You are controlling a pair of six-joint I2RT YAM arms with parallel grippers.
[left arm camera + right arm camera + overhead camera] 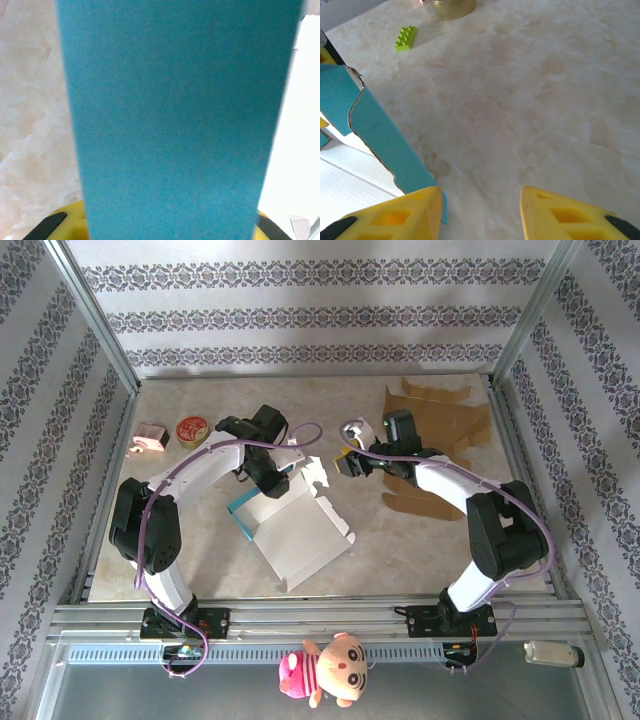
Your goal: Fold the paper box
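White paper box with teal outer faces (300, 525): laid open near the middle of the bench (420, 560), far-left wall raised. Left gripper (266, 476): arm arched from the near edge, set at that wall; a teal panel (170, 120) is seen across its yellow fingertips (50, 226), and whether it is pinched cannot be told. Right gripper (480, 210): held raised just beyond the box's far corner, fingers spread with nothing between them. Brown cardboard sheets (440, 420): far right corner.

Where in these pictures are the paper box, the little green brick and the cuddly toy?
paper box (300, 532): top view, on its white inner panel.
green brick (405, 38): right wrist view, on its studded top.
cuddly toy (345, 664): top view, on its face.
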